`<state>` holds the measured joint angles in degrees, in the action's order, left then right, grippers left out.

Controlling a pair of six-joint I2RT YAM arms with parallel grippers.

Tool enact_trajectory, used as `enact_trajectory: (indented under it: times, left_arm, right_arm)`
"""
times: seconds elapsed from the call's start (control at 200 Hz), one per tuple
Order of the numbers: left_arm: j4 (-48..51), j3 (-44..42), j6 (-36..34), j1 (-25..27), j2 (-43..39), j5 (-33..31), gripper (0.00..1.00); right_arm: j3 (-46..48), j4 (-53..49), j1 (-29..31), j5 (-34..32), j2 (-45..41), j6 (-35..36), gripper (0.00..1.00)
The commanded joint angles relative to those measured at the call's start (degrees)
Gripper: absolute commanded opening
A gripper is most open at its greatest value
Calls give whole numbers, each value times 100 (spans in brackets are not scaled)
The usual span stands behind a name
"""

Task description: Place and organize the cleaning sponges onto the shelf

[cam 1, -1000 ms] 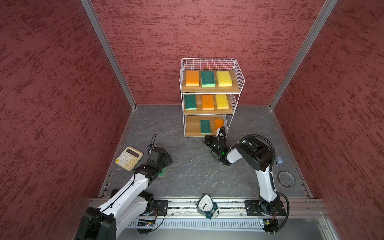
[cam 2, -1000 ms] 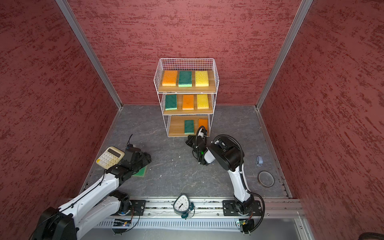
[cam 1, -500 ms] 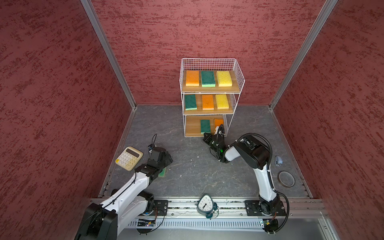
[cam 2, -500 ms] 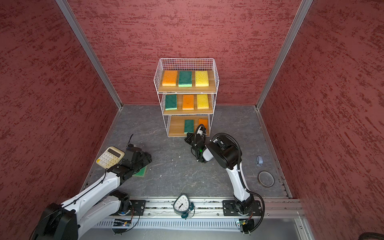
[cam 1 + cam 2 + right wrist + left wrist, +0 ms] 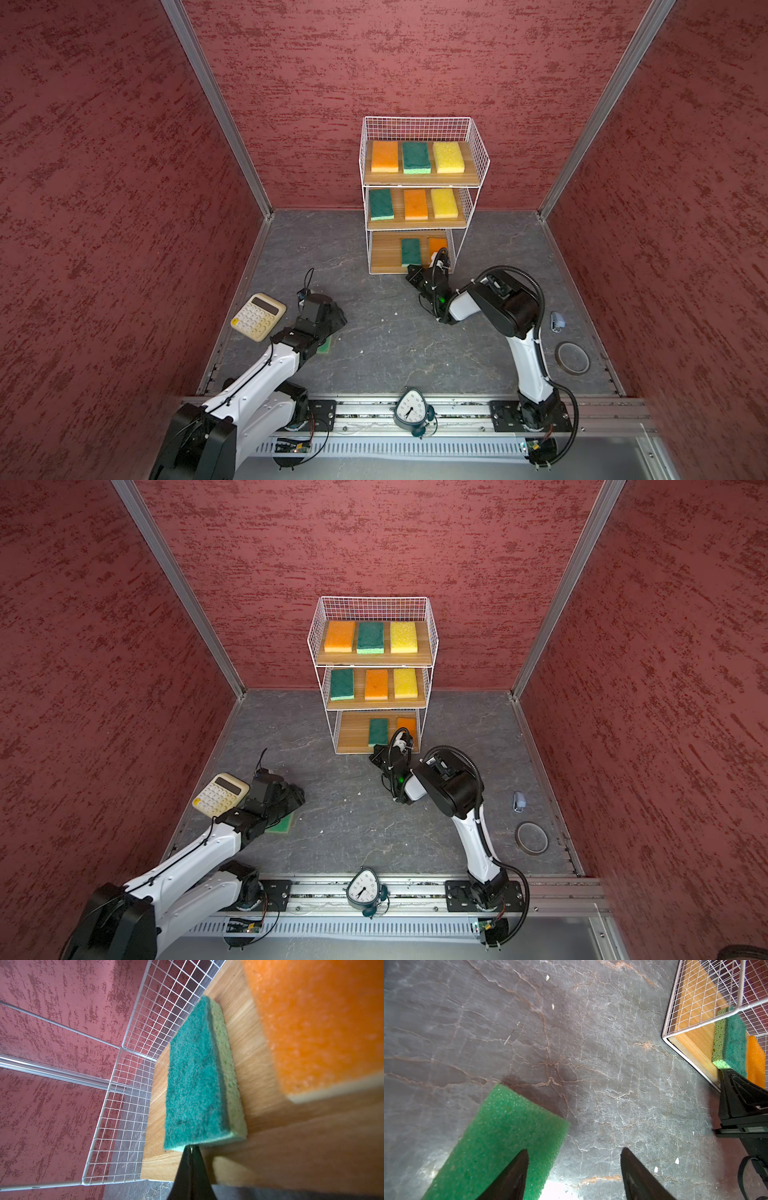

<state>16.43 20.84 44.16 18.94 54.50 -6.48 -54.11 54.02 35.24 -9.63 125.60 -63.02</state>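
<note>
at the near edge a metal rail (image 5: pixel 361 409) is seen, carrying both arm bases and a small clock (image 5: pixel 411 411). the floor (image 5: pixel 386 345) is a dark grey slab, veined in pale and rust lines and dotted with white crumbs. it is shut in by rough red walls (image 5: pixel 415 62) joined at aluminium corner strips.

on the left a loose green sponge (image 5: pixel 500 1136) is laid flat on the floor. in both top views it is mostly covered by the left arm. the left gripper (image 5: pixel 574 1159) is spread wide, one finger seen over the sponge and the other over bare floor; nothing is gripped, and contact cannot be judged. a cream calculator (image 5: pixel 258 316) is placed just beside that arm. near the right wall a tape ring (image 5: pixel 572 358) and a small blue-grey item (image 5: pixel 557 322), too small to be identified, are found.

farther back the right gripper (image 5: pixel 190 1153) is pressed together, its tip met by the near end of the bottom green sponge (image 5: pixel 193 1076) on the lowest board of the shelf (image 5: pixel 478 145). the bottom orange sponge (image 5: pixel 311 1022) beside it is cut off in the right wrist view and partly hidden by the gripper in both top views.

on the middle board the middle green sponge (image 5: pixel 381 203), middle orange sponge (image 5: pixel 415 203) and middle yellow sponge (image 5: pixel 444 203) are laid side by side. on the top board the top orange sponge (image 5: pixel 385 156), top green sponge (image 5: pixel 416 157) and top yellow sponge (image 5: pixel 448 156) are laid likewise.
</note>
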Motion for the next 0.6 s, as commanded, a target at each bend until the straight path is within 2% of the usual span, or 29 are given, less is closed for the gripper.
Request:
enact_trajectory:
  times: [0.0, 0.215, 0.361, 0.521, 0.596]
  left_arm:
    - [22, 89, 31, -33, 36, -7, 71]
    - [792, 401, -125, -23, -288, -293, 73]
    - [1360, 609, -139, -9, -632, -534, 74]
    - [2102, 915, -8, 2, -748, -838, 76]
    - [2518, 1036, 222, 4, -747, -1058, 77]
  right_arm:
    - [36, -336, -43, 48, 224, -118, 0]
    - [436, 45, 2, 296, -218, 256, 0]
    - [815, 200, 100, 389, -610, 475, 15]
    - [1057, 262, 184, 628, -1033, 829, 20]
    - [1133, 60, 205, 764, -1329, 1065, 26]
